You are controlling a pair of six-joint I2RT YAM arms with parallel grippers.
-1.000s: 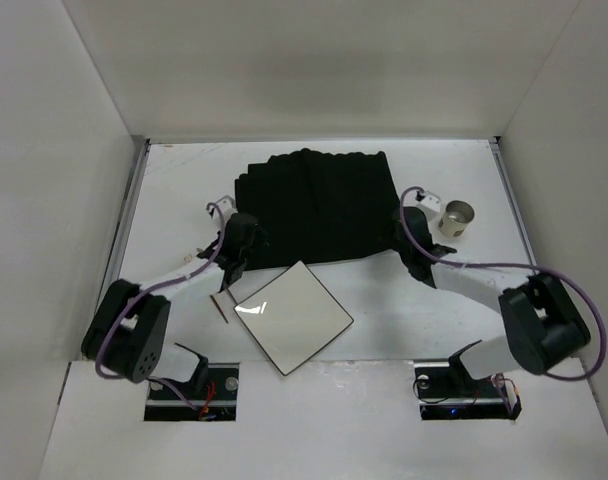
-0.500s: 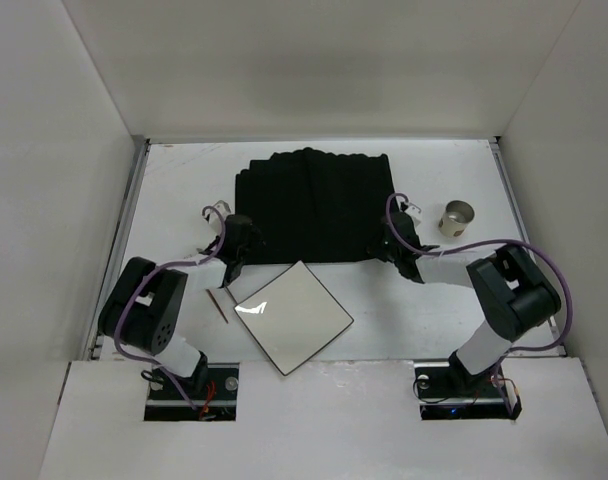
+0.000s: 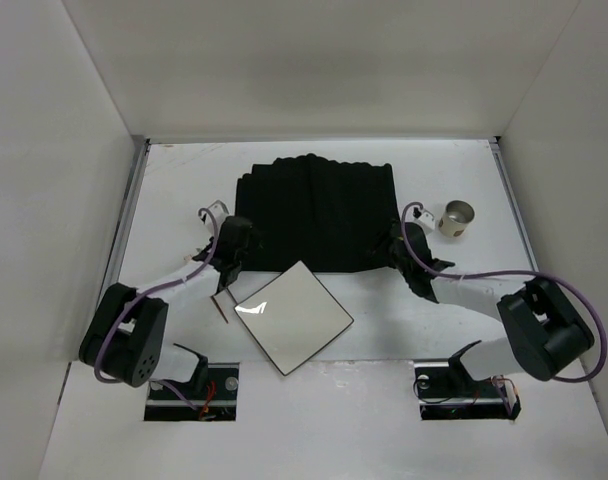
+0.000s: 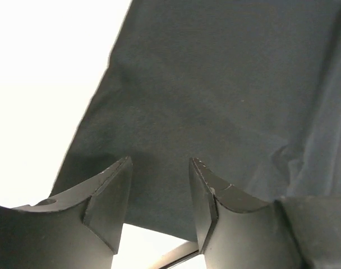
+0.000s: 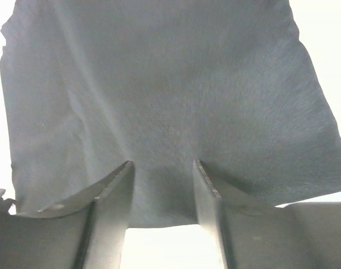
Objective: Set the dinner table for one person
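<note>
The dinner table (image 3: 174, 185) is a white tabletop walled in white. A black ribbed cloth mat (image 3: 316, 208) lies at its middle, with ripples along its far edge. My left gripper (image 3: 238, 240) is at the mat's near left corner, and in the left wrist view it (image 4: 159, 165) is open with the jaws astride the mat's near edge (image 4: 215, 84). My right gripper (image 3: 399, 246) is at the near right corner, and in the right wrist view it (image 5: 162, 163) is open over the mat's near edge (image 5: 170, 84). Neither holds the cloth.
A square white plate (image 3: 292, 316) lies turned like a diamond just in front of the mat. A thin brown stick (image 3: 220, 307) lies to its left. A small metal cup (image 3: 458, 217) stands right of the mat. White walls close in the left, far and right sides.
The right gripper has shifted a little at the mat's near right corner. Both arms stayed reached out to the mat. The mat now lies a little nearer, with a rippled far edge.
</note>
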